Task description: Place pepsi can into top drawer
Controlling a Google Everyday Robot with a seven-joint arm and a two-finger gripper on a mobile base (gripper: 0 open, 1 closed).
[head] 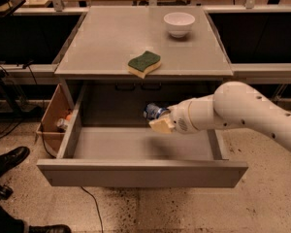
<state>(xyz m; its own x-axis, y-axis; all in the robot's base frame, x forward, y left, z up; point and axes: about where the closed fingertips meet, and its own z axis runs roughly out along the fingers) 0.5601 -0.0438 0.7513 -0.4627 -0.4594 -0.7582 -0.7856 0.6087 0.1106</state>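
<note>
The top drawer [140, 173] is pulled wide open below the grey cabinet top, and its grey floor shows. My gripper [157, 119] hangs inside the drawer opening, over the back middle of the drawer floor. It is shut on the pepsi can [153, 111], whose blue body and silver end stick out to the left of the cream fingers [162, 125]. The can is held above the drawer floor, below the level of the cabinet top. My white arm comes in from the right, over the drawer's right wall.
A green and yellow sponge [144, 63] lies near the front edge of the cabinet top [102, 38]. A white bowl [179, 23] stands at the back right. A brown cardboard box [54, 120] with items stands left of the drawer. Black shoes [7, 159] are at the lower left.
</note>
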